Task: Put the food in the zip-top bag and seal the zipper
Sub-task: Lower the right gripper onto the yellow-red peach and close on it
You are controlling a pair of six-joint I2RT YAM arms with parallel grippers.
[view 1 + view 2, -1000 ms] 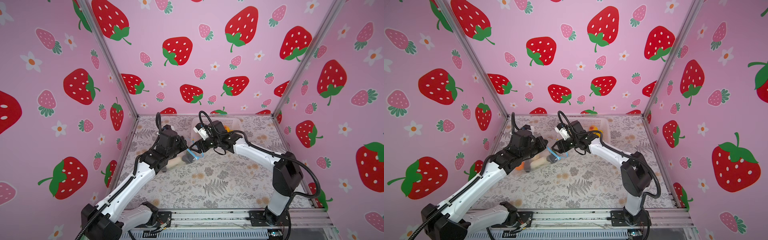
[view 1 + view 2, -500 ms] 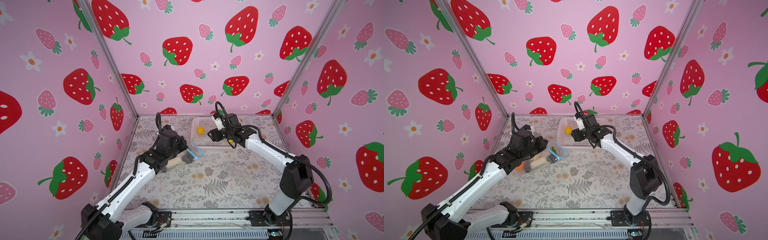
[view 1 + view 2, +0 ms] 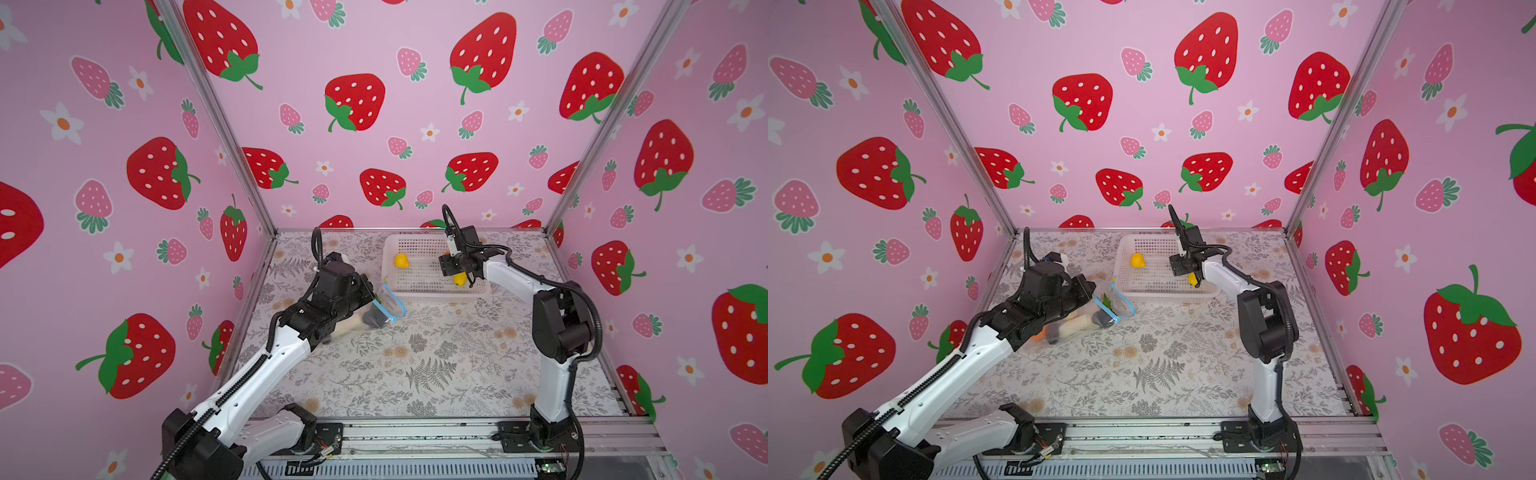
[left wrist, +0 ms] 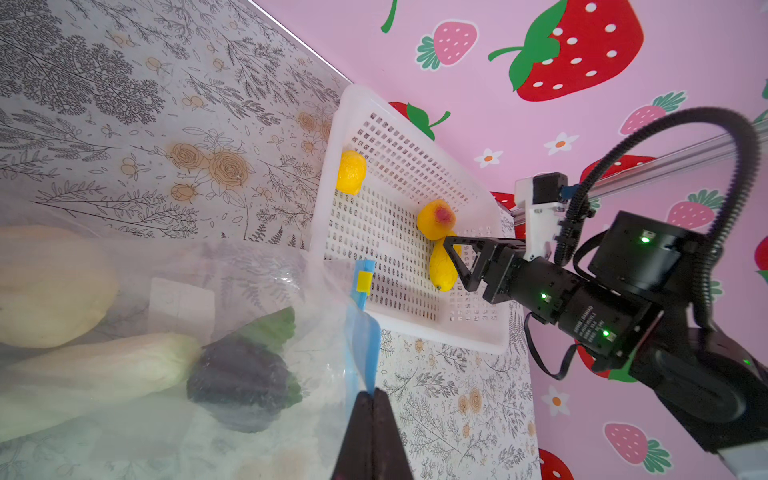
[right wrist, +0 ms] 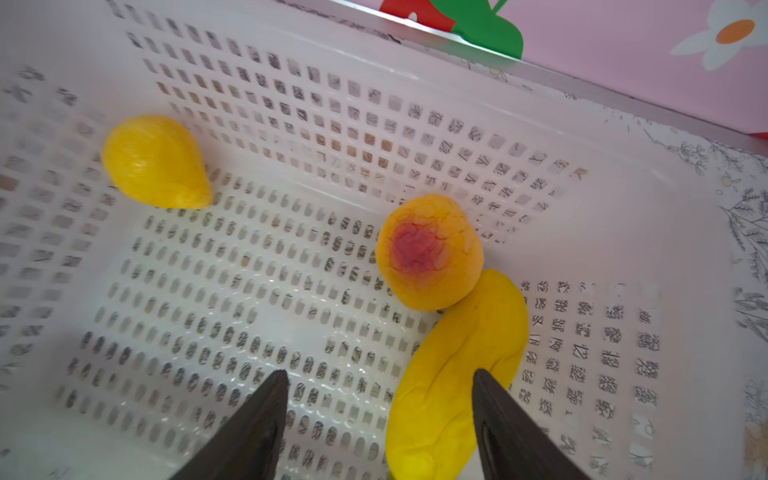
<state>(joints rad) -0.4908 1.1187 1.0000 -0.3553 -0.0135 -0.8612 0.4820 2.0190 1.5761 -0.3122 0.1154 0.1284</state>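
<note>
The clear zip-top bag (image 4: 270, 291) lies on the floral mat at the left. Inside it are cream-white pieces (image 4: 95, 365) and a dark purple piece (image 4: 241, 378) with a green leaf. My left gripper (image 4: 373, 395) is shut on the bag's edge at the light-blue zipper (image 4: 368, 336), below its yellow tab (image 4: 364, 282). My right gripper (image 5: 380, 374) hangs open above the white basket (image 5: 291, 83), a long yellow piece (image 5: 457, 374) lying below its fingers. An orange peach-like piece (image 5: 430, 253) touches that one. A yellow lemon (image 5: 153, 162) lies apart.
In both top views the basket (image 3: 432, 296) (image 3: 1167, 297) stands at the back of the mat, close to the bag's mouth (image 3: 390, 301). Pink strawberry walls close in the left, back and right sides. A metal rail (image 3: 415, 436) runs along the front.
My right arm has swung from the bag's mouth back to the basket and its jaws have opened a little wider. The left gripper and the bag have stayed put.
</note>
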